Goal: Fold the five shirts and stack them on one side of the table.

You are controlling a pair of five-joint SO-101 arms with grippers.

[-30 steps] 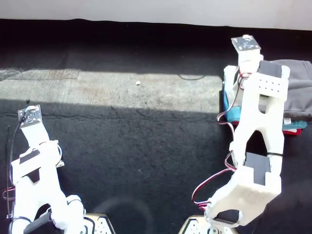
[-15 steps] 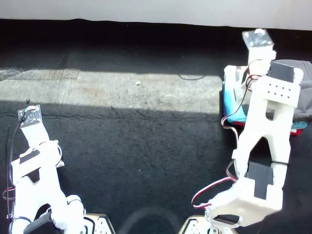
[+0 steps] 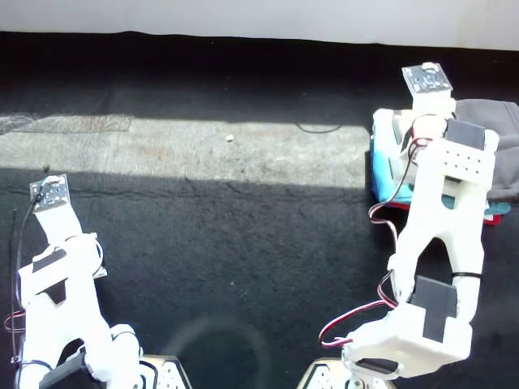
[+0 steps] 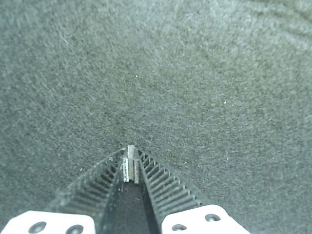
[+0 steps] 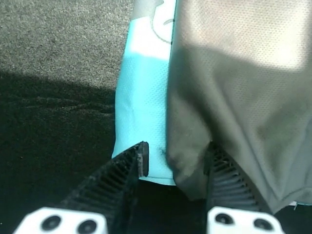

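1. Right gripper [image 5: 175, 158]: your jaws stand apart with nothing clamped, above the stack.
2. Grey shirt [image 5: 234, 97]: top of the stack. Its corner lies between the fingers [image 5: 140, 163], close to one.
3. Light blue shirt [image 5: 144, 97]: under the grey, with its edge by the other finger.
4. Red shirt [image 3: 486, 217]: bottom layer, on the right side of the table [image 3: 203, 235].
5. Left gripper [image 4: 130, 163]: your tips meet on nothing, over dark mat.
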